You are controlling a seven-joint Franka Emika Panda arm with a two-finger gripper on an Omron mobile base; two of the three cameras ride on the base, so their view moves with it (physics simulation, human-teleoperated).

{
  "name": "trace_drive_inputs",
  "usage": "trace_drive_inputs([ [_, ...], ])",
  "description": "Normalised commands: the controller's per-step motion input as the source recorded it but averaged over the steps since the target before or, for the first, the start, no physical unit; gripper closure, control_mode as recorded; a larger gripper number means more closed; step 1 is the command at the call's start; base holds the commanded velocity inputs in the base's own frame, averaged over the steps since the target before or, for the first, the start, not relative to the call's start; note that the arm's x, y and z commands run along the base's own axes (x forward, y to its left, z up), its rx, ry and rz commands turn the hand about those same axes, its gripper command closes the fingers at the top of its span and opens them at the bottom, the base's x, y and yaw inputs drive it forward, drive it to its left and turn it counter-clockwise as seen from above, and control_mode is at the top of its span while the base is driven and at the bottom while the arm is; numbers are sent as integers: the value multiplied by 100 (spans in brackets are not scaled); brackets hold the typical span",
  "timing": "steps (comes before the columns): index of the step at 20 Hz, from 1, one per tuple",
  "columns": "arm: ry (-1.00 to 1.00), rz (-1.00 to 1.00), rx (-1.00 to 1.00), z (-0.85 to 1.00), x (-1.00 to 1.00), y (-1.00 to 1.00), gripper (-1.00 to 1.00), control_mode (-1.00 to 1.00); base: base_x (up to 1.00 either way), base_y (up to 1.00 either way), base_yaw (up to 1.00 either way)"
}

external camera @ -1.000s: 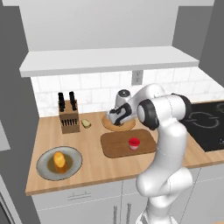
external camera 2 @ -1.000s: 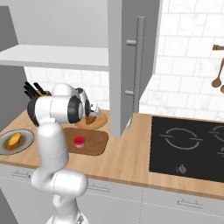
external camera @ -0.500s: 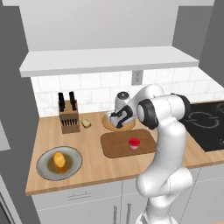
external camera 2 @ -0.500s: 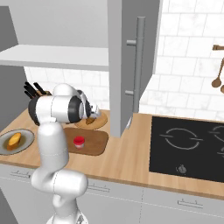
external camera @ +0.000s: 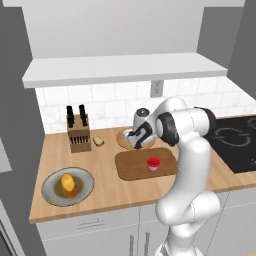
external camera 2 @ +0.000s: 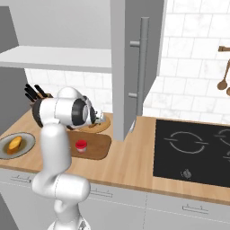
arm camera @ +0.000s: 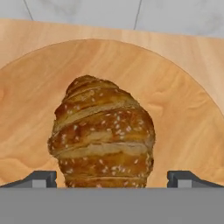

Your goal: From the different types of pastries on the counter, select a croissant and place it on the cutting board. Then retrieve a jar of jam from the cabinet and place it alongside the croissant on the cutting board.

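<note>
Croissant (arm camera: 103, 135) is lying on the round plate (arm camera: 183, 113), likely light and crumbly. Tool (arm camera: 111, 178) is hovering spread wide, straddling its middle.

- Beyond the fingertips (arm camera: 40, 178), a wall of white tiles (external camera: 112, 102) runs along the back of the counter (external camera: 112, 197); a socket (external camera: 156, 88) sits on it, above and a little right of them.
- Above the fingertips hangs a long white shelf (external camera: 125, 69), with a pale grey unit (external camera: 115, 25) over it.
- Well to their right, a black cooktop (external camera 2: 193, 148) is set flat into the light wood counter.
- Between the fingertips and the cooktop stands a tall grey panel (external camera 2: 123, 67) with a long bar handle (external camera 2: 143, 67).
- Below them are white drawer fronts (external camera: 90, 227).
- Far right, wooden utensils (external camera 2: 223, 67) hang on the tiles.
- The light is even and soft.
</note>
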Motion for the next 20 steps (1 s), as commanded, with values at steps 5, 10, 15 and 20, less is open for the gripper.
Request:
trace_drive_inputs([
  [5,0,0,0,0,61,31,-100,-100,0,0,0],
  [10,0,0,0,0,28,-4,-100,-100,0,0,0],
  [15,0,0,0,0,0,0,100,-100,0,0,0],
  [20,0,0,0,0,-15,-8,100,-100,0,0,0],
])
